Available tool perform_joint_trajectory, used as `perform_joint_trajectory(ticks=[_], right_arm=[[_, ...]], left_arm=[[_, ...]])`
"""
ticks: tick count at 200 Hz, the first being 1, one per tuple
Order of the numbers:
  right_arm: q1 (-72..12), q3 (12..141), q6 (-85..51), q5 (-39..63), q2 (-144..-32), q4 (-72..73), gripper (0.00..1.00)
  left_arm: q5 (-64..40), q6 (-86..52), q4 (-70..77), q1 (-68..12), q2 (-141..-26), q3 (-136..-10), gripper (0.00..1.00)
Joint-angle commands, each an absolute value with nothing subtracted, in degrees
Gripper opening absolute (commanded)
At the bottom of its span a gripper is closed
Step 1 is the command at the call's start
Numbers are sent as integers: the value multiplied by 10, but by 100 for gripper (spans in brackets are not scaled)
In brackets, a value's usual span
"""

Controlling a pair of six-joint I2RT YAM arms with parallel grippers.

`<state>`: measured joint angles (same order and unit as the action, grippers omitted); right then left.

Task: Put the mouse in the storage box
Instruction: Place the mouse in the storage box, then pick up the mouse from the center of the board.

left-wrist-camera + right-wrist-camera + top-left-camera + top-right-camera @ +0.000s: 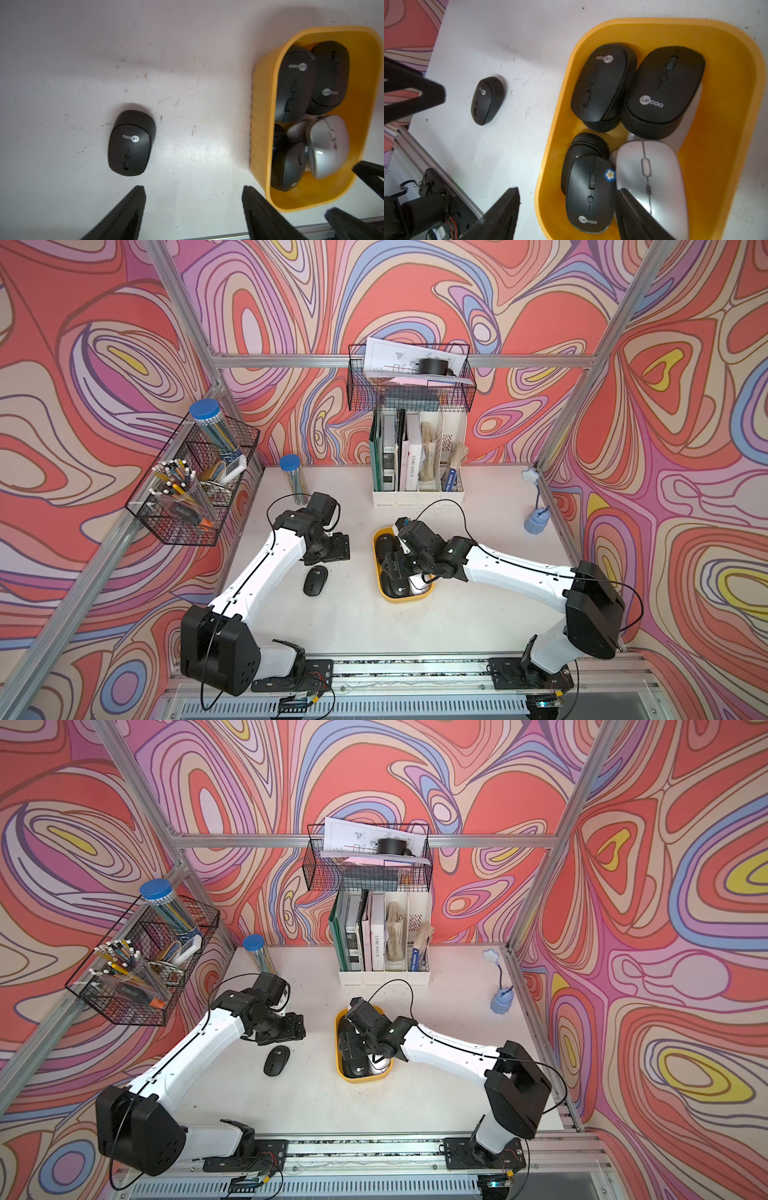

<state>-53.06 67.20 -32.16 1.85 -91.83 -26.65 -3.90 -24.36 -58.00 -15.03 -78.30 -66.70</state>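
My left pincer (pixel 289 1031) hovers above the bench (pixel 316 1106), on the far side of the lone black mouse (pixel 276 1060). My right pincer (pixel 352 1050) hangs over the yellow storage box (pixel 368 1078), right of that mouse. It hides most of the contents; a white mouse (pixel 380 1065) shows at the near end.

The brand "Lecoo" is printed in white on the black mouse (pixel 131 145) that lies on the table (pixel 197 93). The same word is seen on three black mice (pixel 662 89) in the storage box (pixel 726 83). On a white book spine (pixel 414 466), "L'AME SŒUR" is read in both top views. Other print is too small to be read.
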Motion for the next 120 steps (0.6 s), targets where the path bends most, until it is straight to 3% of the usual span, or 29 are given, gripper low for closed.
perform_joint_trajectory(ticks=[1,52,120], right_arm=[[-544,686,-326,34,-908,-231,76],[-546,670,-320,45,-891,-210,79],[-547,641,-323,44,-841,-210,79]], left_arm=[[-1,-187,-644,-112,-797,-673,82],[27,-175,-642,-96,-850,-652,97],[-6,-222,-642,-53,-955,-668,99]])
